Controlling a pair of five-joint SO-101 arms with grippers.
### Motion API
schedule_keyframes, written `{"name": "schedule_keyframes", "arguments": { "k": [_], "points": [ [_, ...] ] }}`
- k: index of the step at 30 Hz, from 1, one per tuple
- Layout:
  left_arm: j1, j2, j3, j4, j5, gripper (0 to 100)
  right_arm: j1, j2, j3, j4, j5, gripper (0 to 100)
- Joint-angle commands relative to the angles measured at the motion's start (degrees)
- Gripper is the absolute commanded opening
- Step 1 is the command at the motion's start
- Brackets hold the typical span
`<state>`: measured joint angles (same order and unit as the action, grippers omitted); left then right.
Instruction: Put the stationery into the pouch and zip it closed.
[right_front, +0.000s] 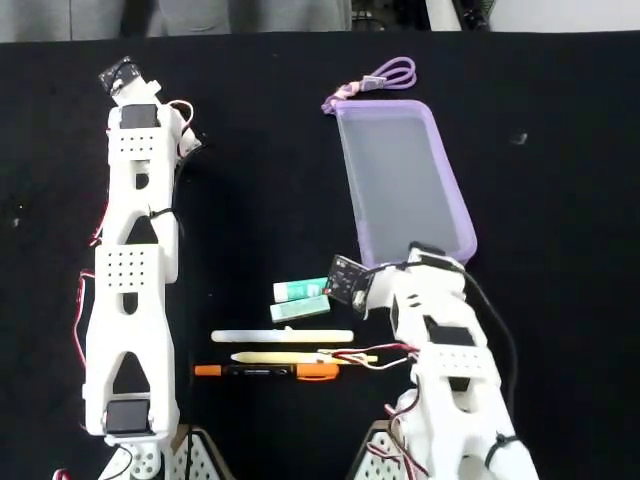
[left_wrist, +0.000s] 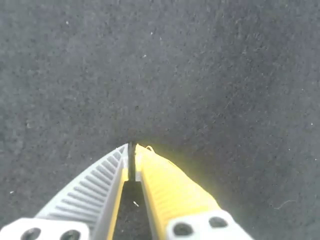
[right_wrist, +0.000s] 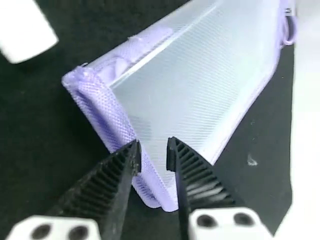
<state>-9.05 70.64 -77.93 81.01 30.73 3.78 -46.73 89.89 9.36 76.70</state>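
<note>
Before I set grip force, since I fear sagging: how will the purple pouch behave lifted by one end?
Probably floppy: the pouch is thin translucent sheet with mesh fabric edging, so it would likely droop. It lies flat and looks empty, so probably light.

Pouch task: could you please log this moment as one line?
left gripper shut, away from pouch | right gripper open at pouch's near end | stationery on table, outside pouch

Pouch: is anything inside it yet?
Through the clear face of the pouch, nothing shows inside; its near end is covered by the right tool. The stationery lies outside.
</note>
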Motion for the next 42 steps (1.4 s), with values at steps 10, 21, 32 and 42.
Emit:
{"name": "schedule_keyframes", "arguments": {
  "k": [10, 21, 32, 42],
  "points": [
    [-1.71, -0.53, -0.66, -1.05, -0.62, 3, -1.14, 13.05, -7.60, -1.14, 0.18, 10.3],
    [-1.63, -0.53, -1.10, -1.05, -0.62, 3, -1.14, 2.95, -0.22, -1.14, 0.18, 10.6],
    [-1.71, 1.23, -1.19, -2.73, -0.70, 3, -3.25, -15.08, 4.97, 12.48, 0.18, 10.3],
    [-2.51, 2.29, -1.27, -4.04, -0.70, 3, -5.80, -21.58, 5.23, 10.46, -4.40, 10.3]
  ]
}}
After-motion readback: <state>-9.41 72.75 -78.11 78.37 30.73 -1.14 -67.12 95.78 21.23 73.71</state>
